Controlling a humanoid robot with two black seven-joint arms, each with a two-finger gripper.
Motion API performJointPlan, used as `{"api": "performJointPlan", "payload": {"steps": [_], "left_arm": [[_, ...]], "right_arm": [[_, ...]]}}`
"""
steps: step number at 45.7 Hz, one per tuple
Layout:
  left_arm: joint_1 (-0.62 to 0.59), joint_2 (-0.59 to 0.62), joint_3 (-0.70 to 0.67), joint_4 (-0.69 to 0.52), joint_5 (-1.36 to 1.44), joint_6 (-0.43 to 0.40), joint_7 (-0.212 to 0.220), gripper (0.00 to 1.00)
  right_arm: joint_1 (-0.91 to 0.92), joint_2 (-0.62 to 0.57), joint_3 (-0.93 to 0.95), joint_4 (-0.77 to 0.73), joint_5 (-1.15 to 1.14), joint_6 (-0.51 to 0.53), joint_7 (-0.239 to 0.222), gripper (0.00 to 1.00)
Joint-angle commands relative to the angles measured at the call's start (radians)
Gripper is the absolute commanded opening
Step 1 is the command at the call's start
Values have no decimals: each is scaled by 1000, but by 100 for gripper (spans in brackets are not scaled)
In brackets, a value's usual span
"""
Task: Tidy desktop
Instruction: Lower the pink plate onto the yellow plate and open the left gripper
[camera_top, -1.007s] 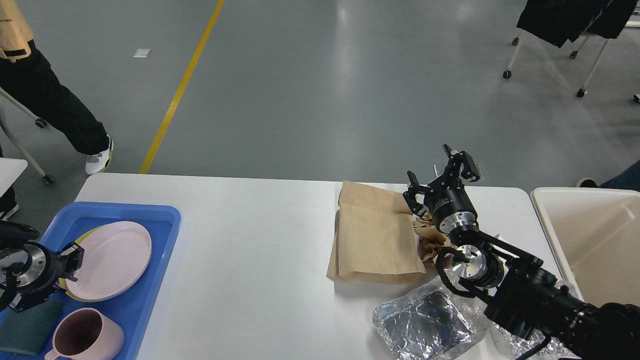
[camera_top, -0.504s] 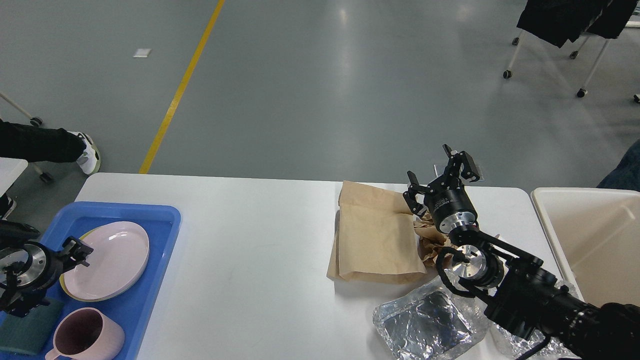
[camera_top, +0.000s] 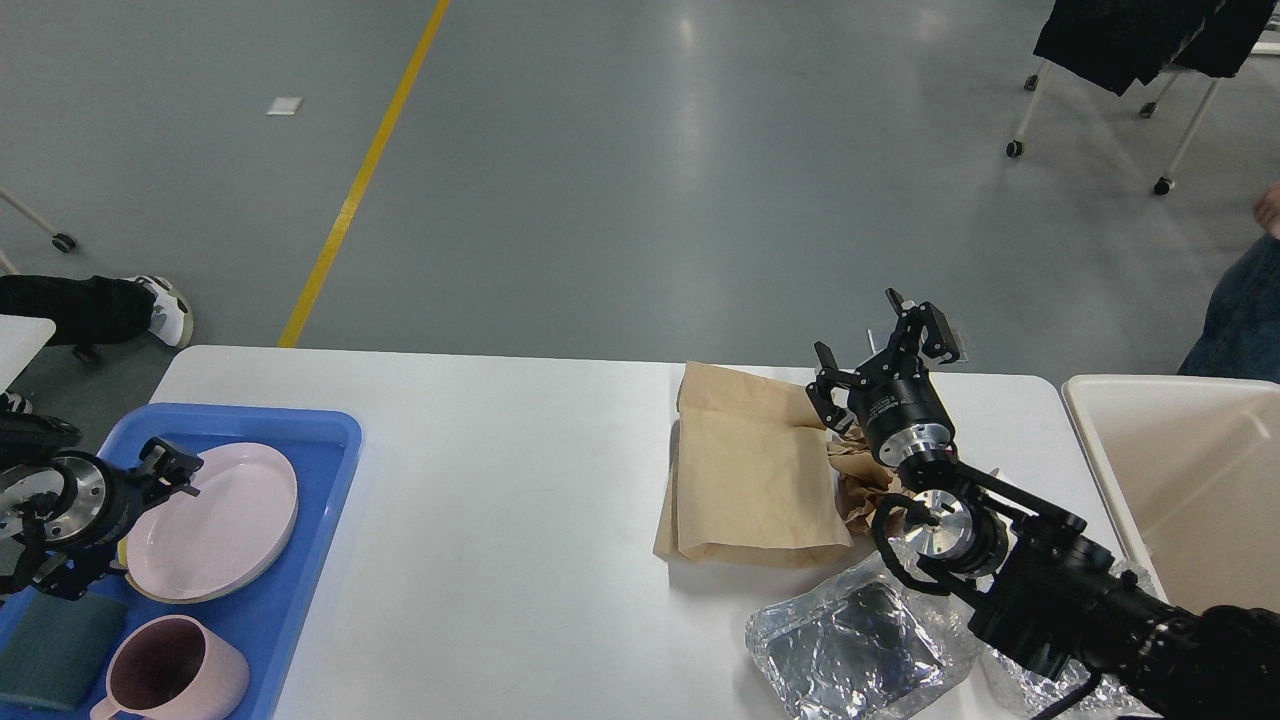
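The white desktop (camera_top: 500, 450) fills the lower part of the head view. A flat brown paper bag (camera_top: 750, 480), crumpled brown paper (camera_top: 860, 480) and crumpled foil (camera_top: 850, 650) lie on its right side. My right gripper (camera_top: 880, 352) is open and empty, raised over the bag's right edge. At the left a blue tray (camera_top: 300, 430) holds a pink plate (camera_top: 215, 520), a pink mug (camera_top: 170, 675) and a green sponge (camera_top: 50, 665). My left gripper (camera_top: 172, 468) is at the plate's left rim, its fingers apart and holding nothing.
A cream bin (camera_top: 1075, 400) stands just off the table's right end. A person's leg and shoe (camera_top: 160, 305) are on the floor at the far left. Chair legs on castors (camera_top: 1015, 148) stand at the far right.
My left gripper has moved up and to the right, still at the plate's rim. The pink plate has settled slightly left in the tray. The person at the left moved a leg. The right arm has not moved.
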Motion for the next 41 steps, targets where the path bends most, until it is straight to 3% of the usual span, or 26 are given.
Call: {"api": "performJointPlan", "payload": {"steps": [1,41], "left_arm": [[-11,5,0,1,0,1,1,97],[-24,-42,-2,-1,0,1,1,97]], "right_arm": [[0,0,0,-1,0,0,0,100],[0,0,0,2,0,1,-2,100]]}}
